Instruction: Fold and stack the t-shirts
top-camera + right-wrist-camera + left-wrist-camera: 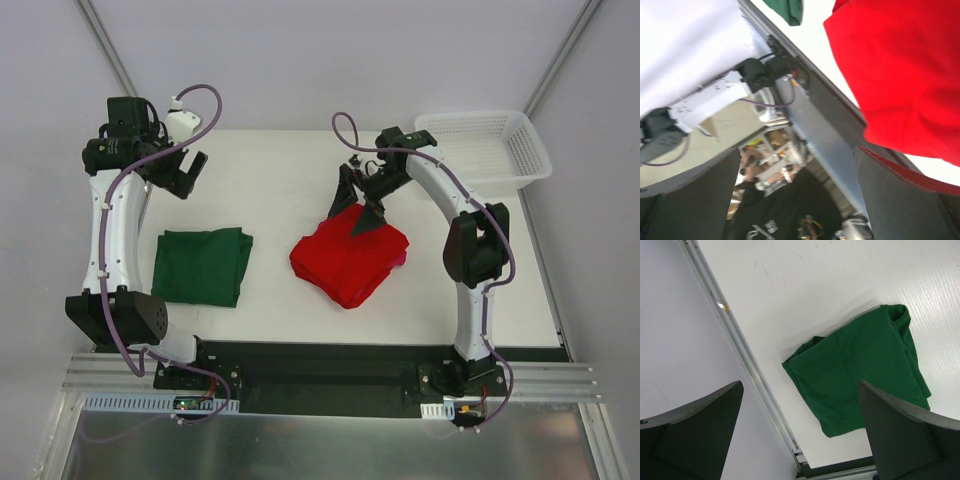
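Seen from the top camera, the dark green t-shirt (202,265) is lying folded in a rough square on the left part of the table (280,170), close beside the left arm. The bright red t-shirt (345,262) is lying as a folded bundle near the middle, well apart from the green one. The left gripper (190,178) is hanging over the far left corner, released, with nothing between its jaws. The right gripper (357,208) is sitting at the far edge of the red cloth, jaws spread wide. A white mesh basket (530,150) is resting at the far right corner.

In the left wrist view, the left gripper (800,385) is showing its two dark fingers (700,435) wide apart, well above the dark green t-shirt (860,375), which is lying near the table's (840,280) edge.

In the right wrist view, the right gripper (797,150) is likewise standing released. The bright red t-shirt (905,65) is filling the upper right, and a red edge is lying along one finger. Whether it is touching is unclear.
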{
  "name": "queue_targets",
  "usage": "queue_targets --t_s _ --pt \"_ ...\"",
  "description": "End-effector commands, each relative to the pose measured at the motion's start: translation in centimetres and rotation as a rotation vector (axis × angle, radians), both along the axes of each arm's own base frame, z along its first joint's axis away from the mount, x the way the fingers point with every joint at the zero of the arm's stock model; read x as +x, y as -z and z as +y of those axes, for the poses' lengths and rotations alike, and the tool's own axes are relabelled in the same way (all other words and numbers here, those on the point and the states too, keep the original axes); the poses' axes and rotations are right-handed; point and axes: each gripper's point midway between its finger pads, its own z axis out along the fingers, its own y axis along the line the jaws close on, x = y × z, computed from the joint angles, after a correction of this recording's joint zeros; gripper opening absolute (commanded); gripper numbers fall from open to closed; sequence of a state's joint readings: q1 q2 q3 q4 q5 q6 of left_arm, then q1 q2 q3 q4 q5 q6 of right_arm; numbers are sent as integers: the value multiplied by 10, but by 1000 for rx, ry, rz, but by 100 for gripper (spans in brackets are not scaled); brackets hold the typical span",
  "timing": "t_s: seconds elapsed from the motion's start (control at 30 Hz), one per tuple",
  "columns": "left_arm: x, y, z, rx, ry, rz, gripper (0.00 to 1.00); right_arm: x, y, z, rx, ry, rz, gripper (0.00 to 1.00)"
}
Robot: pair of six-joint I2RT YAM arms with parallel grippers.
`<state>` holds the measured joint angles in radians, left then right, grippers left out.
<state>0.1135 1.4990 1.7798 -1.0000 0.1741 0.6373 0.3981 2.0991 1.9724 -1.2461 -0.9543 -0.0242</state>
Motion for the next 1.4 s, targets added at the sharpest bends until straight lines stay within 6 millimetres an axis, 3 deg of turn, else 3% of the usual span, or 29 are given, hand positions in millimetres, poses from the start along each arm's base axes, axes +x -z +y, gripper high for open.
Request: queue_targets --t_s 0.0,0.23,0.4,0.5,0.63,0.77,0.8,0.9,1.03,1.23,1.37 --pt "1 -7 0 -23 -3 -22 98 -7 -40 10 88 79 93 100" --pt "5 -9 -2 -31 1 -26 98 2 -44 7 28 124 27 100" --pt "8 -9 -3 -37 7 -26 98 18 -47 -6 -71 46 -332 100" --pt "11 -10 -3 -41 11 -29 98 39 -48 -18 -98 -78 -660 100" --pt "14 -12 -4 -40 21 -34 98 53 -59 -31 -76 -376 -1080 100" --pt "15 -13 -5 -44 26 -40 97 36 -59 -44 58 -847 -1404 100" --pt "16 -14 -6 -45 29 -42 98 26 -54 -52 119 -1047 -1477 100" --pt "17 -14 -4 -41 27 -43 97 3 -45 -65 290 -1439 -1594 100" --pt "16 -15 -3 -34 26 -46 97 -8 -32 -73 439 -1745 -1690 100" --pt "11 -10 -3 -32 22 -34 97 -13 -21 -70 627 -1987 -1747 100" --pt "5 -5 -2 -27 16 -19 96 -25 -12 -54 761 -2067 -1760 100"
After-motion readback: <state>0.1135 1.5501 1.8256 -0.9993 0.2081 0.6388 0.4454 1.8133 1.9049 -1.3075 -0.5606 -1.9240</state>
